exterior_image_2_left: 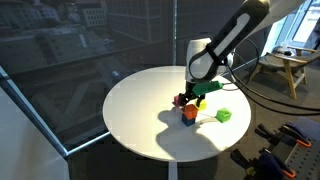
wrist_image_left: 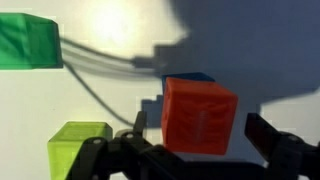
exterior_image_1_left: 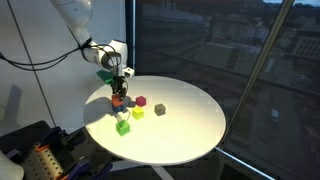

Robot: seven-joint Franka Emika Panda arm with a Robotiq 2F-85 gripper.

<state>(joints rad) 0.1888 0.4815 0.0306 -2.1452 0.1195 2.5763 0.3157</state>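
Red cube sits between the gripper's spread fingers; a lime cube lies just outside one finger.

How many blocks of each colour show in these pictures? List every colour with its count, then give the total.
red block: 1
blue block, under the red one: 1
lime block: 1
dark green block: 1
magenta block: 1
grey block: 1
Total: 6
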